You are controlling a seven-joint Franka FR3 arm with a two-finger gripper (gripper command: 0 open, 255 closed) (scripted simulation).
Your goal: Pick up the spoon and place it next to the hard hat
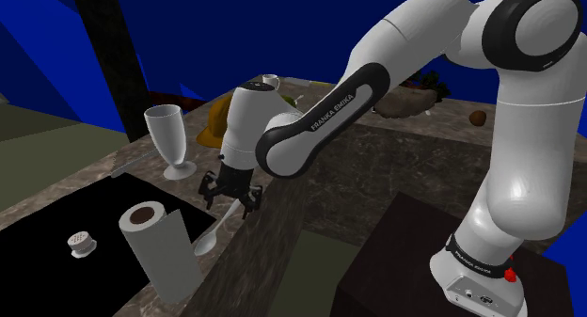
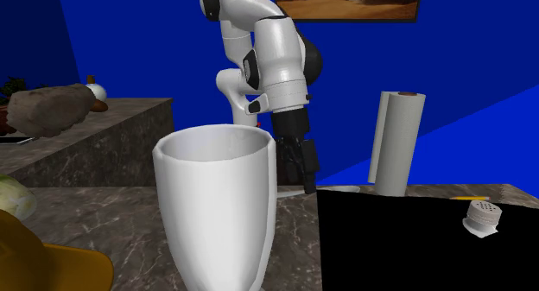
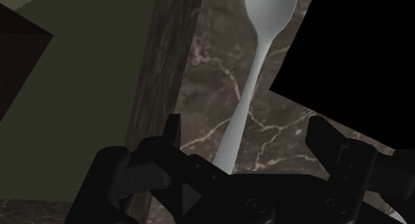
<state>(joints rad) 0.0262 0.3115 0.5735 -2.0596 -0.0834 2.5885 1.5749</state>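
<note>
Okay, shoulder view first. We see the gripper (image 1: pixel 230 198) low over the desk (image 1: pixel 376 155), near its front edge and pointing down. The white spoon (image 1: pixel 211 236) lies flat on the desk just beside it, toward this view's lower left. Its bowl is the far end and its handle runs back up under the gripper. A paper towel roll (image 1: pixel 155 247) stands just beside the bowl, next to a black panel (image 1: pixel 103 202). The yellow hard hat (image 1: pixel 214 122) sits farther up the desk, partly hidden behind the arm's wrist, with a white goblet (image 1: pixel 170 136) to its left.

Second exterior view. The gripper hangs close to the desk behind the big goblet. We cannot read the gap between the fingers from this side. The hard hat is at the lower left corner, well apart from the gripper, with the goblet between them.

Wrist view. The spoon's long axis runs straight away from the gripper, bowl far, and the handle passes between the fingers (image 3: pixel 324 137). They are spread wide, one on each side of the handle, and we see no contact. The handle sits nearer one finger than the other. Nothing is held. We judge that the closing line crosses the handle squarely, so a short drop and a squeeze come next, before any carry toward the hard hat.
</note>
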